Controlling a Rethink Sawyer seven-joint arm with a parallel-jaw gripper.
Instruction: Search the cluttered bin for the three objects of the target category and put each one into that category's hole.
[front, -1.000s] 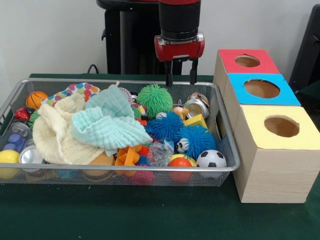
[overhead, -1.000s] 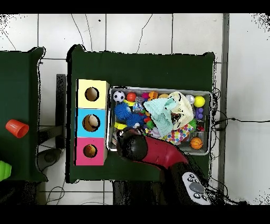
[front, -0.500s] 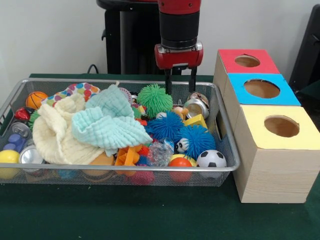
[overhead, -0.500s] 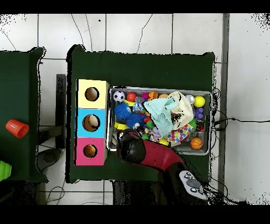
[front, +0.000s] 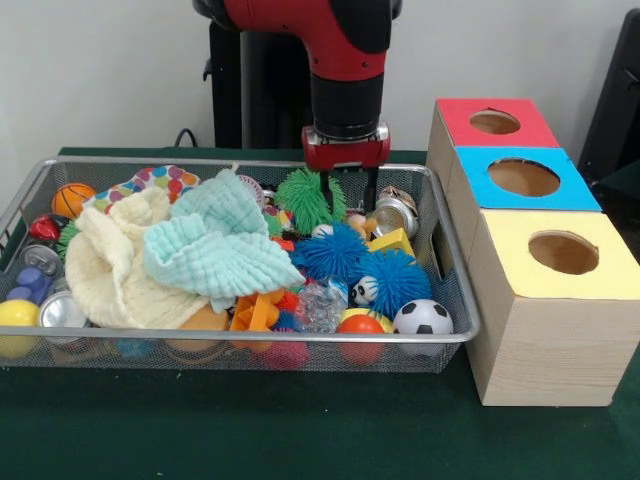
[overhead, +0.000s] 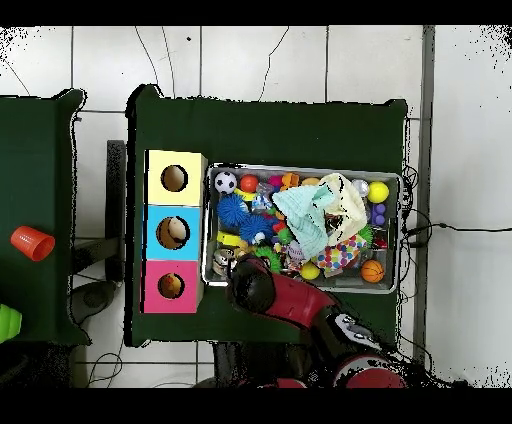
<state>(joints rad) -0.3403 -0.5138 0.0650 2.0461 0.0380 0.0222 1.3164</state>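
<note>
We see the claw (front: 350, 195) hemmed in: a green spiky ball (front: 305, 197) presses its left side, a silver can (front: 394, 214) crowds its right (bin wall (front: 440, 245) beyond), blue spiky balls (front: 365, 265) below.

- The arm (overhead: 290, 295) hides the gripper overhead.
- Cloths (front: 185, 250) cover toys beneath.
- One gripper finger shows in front of the green ball (front: 305, 198).

no text, label, brand, number or sign can be read on anything in either view.
</note>
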